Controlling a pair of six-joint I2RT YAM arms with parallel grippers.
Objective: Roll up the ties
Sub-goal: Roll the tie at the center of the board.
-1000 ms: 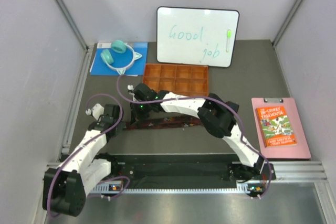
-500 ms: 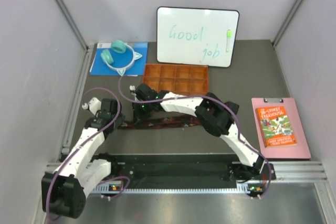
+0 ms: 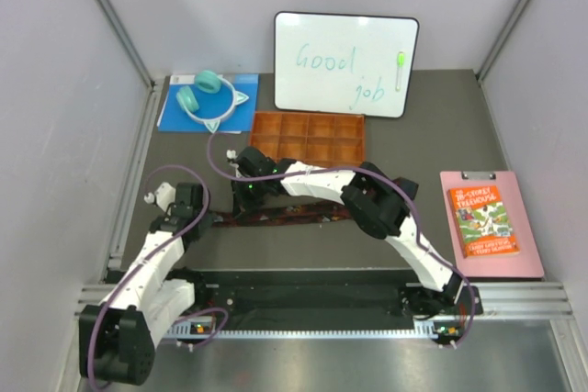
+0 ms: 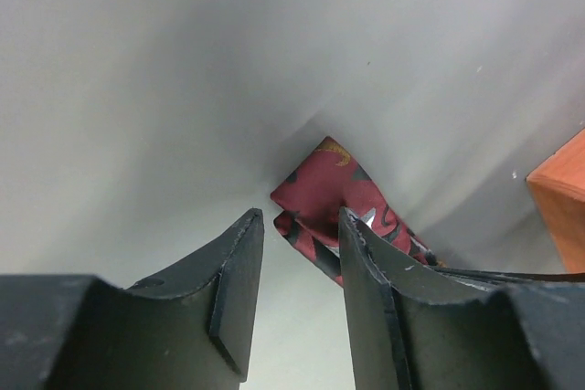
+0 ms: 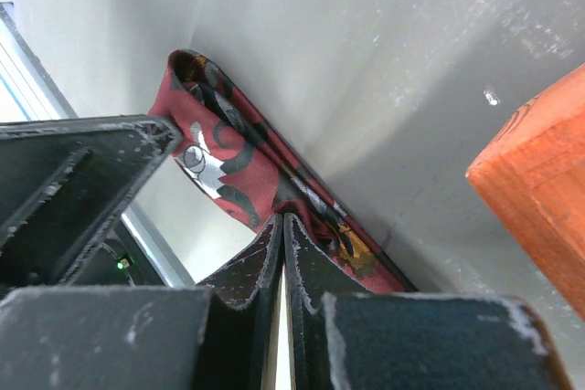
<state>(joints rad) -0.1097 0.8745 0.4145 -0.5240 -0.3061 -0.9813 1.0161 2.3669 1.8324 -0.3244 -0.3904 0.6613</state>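
On the grey table [image 3: 303, 254], the left gripper [image 4: 300, 222] has its jaws parted just short of the tie [image 4: 320, 191] and its folded end. Beyond, the right gripper [image 5: 281, 218] is pressed shut at the fabric; if its tips slip, the fold could spring open.

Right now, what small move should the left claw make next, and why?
Probably ease the left gripper forward onto the folded end of the tie: its jaws stand open just short of it, while the right gripper is shut farther along.
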